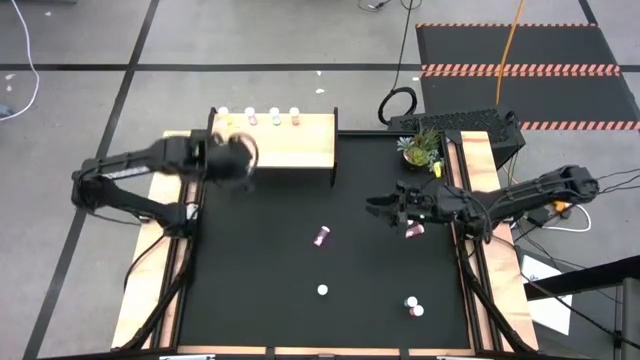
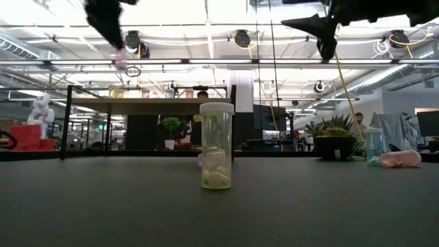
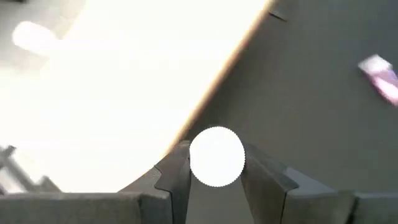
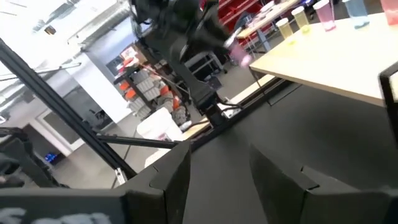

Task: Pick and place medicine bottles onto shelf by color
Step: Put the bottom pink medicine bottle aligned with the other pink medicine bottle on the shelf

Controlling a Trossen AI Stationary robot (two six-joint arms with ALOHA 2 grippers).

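Just off the edge of the light-wood shelf (image 1: 290, 145), the left gripper (image 3: 216, 171) clamps a white-capped medicine bottle (image 3: 216, 156); lower it upright beside same-coloured bottles. Right gripper (image 1: 383, 206) waits, fingers apart, empty.

It was a robotics lab in an open industrial hall: a grey concrete floor (image 1: 250, 40) with hazard-striped mats (image 1: 520, 70), exposed ceiling pipes (image 2: 206, 62), and cluttered workbenches (image 4: 161, 124) beyond.

- Left end effector (image 3: 214, 180) raised at the far left, its fingers (image 3: 177, 177) clamped on a white-capped bottle (image 3: 216, 157)
- Right end effector (image 4: 217, 171) hangs raised at the right, fingers parted, holding nothing
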